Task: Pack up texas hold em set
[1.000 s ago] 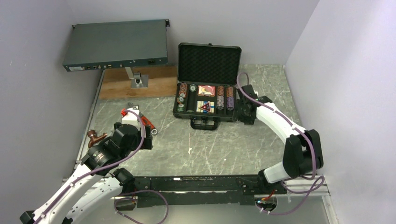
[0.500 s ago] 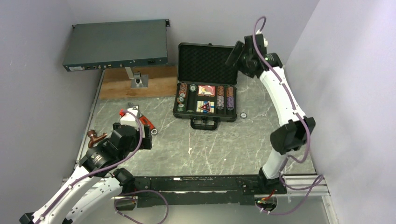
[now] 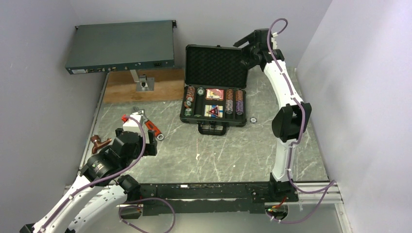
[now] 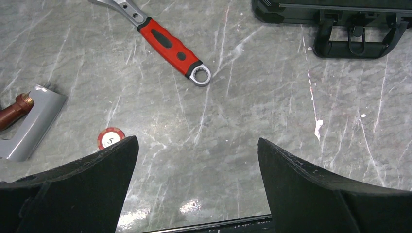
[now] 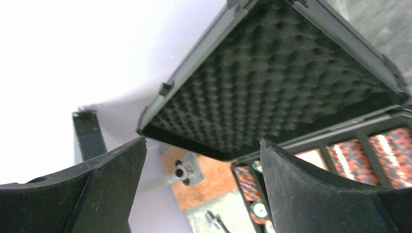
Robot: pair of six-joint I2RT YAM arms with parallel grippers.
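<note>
Up from the surface beside the case's right side, the right arm now reaches high, its claw (image 5: 202, 143) at the top right corner of the raised lid, fingers spread wide with nothing between them. Whether it touches the lid cannot be told.

The black case (image 3: 214, 118) sits at the far middle of the surface (image 3: 233, 155), its lid upright and lined with egg-crate foam (image 5: 272, 97). In the tray, rows of striped chips (image 3: 233, 101) stand on edge at both sides, and the card box (image 3: 214, 111) with a red triangular token on it lies in the middle. The black handle (image 4: 357, 41) juts from the near wall. One loose chip (image 3: 253, 120) lies just beside the case's near right corner; a red chip (image 4: 111, 138) lies well apart, close to the left claw (image 4: 197, 141), which hangs wide and holds nothing.

Grey marbled surface stretches between the handle and the arm bases. A red-handled wrench (image 4: 170, 46) lies to the left of the case, a grey bracket (image 4: 34, 121) near the left edge. A grey electronics box (image 3: 121, 46) stands raised over a wooden board (image 3: 160, 90) at the far left. Walls close in behind the lid and along the right.
</note>
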